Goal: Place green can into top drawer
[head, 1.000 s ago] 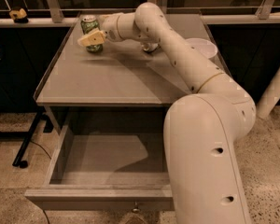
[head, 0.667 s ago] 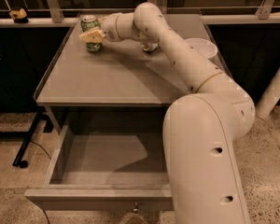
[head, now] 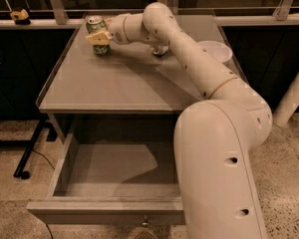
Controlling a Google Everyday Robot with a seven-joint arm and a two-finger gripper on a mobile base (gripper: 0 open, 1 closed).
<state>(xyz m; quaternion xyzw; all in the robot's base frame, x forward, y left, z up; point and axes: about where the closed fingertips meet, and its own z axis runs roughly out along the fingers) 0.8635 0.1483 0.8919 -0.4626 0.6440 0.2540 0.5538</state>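
A: Where's the green can [head: 94,24]?
B: Upright on the table [head: 119,78], far-left corner, roughly 11 o'clock on the top. Its base looks down on the surface, so I judge it's not lifted yet.
A: Gripper?
B: The gripper [head: 97,38] is right at the can. Its pale yellow end crosses the can's middle, coming in from the 3 o'clock side. Clamped or only around it, can't tell.
A: Why side-on?
B: The arm reaches across the whole top from about 5 o'clock. A mid-height side approach probably keeps the can upright for the carry.
A: Top drawer?
B: The top drawer [head: 104,210] is pulled out at 6 o'clock, below the table's near edge, knob at front centre. Being open, it should take the can from above.
A: Anything in the way?
B: White bowl [head: 215,50] at 2 o'clock and a small silvery thing [head: 160,50] half hidden behind the arm, both well apart from the can. The arm's own bulk overhangs the drawer's right side, so the left half looks like the likelier drop spot.
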